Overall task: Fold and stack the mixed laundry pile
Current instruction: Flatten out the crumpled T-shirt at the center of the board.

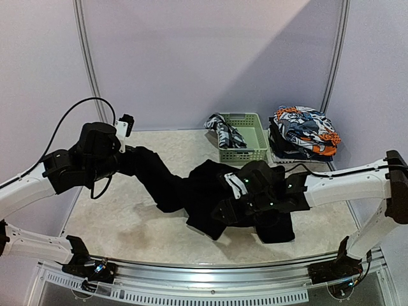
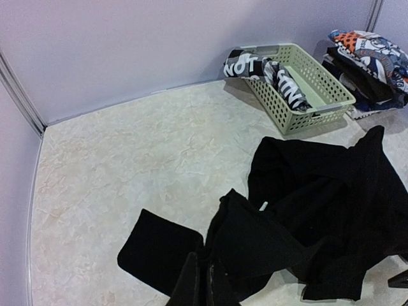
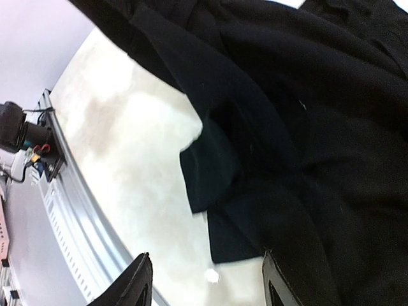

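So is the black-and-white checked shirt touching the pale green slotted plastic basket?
Touching. Left wrist view shows the checked shirt draped over the rim of the green basket.

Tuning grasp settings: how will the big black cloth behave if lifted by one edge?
Probably floppy: the black cloth lies in creased, overlapping folds and stretches in a limp strip to the left gripper, shut on it. Lifted by one edge, it would likely trail and unfold rather than rise whole.
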You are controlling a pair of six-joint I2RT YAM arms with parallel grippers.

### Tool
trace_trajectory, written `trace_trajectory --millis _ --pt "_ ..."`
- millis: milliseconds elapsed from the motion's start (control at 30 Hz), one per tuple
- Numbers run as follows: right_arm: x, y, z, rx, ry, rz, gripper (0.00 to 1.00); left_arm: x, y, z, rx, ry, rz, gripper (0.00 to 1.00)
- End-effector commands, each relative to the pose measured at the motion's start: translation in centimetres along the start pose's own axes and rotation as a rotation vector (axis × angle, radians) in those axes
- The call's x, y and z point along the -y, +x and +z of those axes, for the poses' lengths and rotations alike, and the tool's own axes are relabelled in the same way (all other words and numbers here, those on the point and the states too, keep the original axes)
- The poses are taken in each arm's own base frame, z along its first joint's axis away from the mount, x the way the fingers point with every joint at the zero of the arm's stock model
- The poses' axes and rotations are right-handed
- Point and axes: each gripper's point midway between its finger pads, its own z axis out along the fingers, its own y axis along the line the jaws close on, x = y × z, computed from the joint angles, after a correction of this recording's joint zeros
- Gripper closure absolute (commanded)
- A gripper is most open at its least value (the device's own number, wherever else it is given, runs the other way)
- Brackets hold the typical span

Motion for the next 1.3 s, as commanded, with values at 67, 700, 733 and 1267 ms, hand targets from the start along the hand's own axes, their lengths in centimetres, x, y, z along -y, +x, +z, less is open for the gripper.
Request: trace_trajectory --millis 67,700,733,1267 --pt "-1.1 -3.5 2.5 0.064 0.01 -0.048 0.41 -0.3 0.9 0.1 -0.019 -0.005 -0.001 1.0" --pt "1.7 -3.7 6.1 0.059 0.149 -0.045 0.44 -0.6 1.2 -0.4 -0.017 -0.004 0.005 1.0" --pt "1.5 -3.8 6.1 0.061 0.143 -0.047 0.47 -0.6 1.2 -0.4 -0.016 -0.005 0.006 1.0" --pt "1.0 -5.7 3.4 0.077 0.189 -0.091 1.0 -1.5 0.3 -0.9 0.002 -0.049 0.002 1.0"
